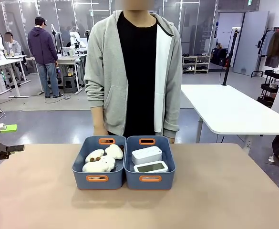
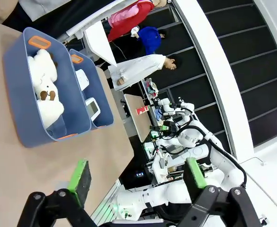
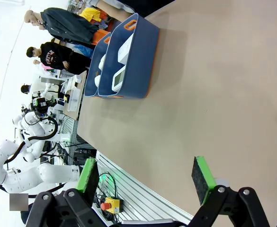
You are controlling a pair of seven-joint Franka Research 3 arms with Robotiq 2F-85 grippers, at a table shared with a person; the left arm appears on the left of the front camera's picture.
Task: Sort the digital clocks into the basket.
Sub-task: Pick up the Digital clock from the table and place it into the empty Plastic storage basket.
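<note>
Both digital clocks [image 1: 149, 160] lie in the right-hand blue basket [image 1: 150, 181] at the middle of the tabletop [image 1: 225, 195], one behind the other, only the front one's screen showing. The basket touching it on the left holds cream plush toys [image 1: 101, 160]. The left end effector [image 2: 136, 177] and right end effector [image 3: 145, 175] both hang wide open, holding nothing, well apart from the baskets.

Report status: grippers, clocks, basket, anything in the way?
Left gripper open, empty. Right gripper open, empty. Both digital clocks inside right-hand basket; plush toys in the other. Nothing in the way.
</note>
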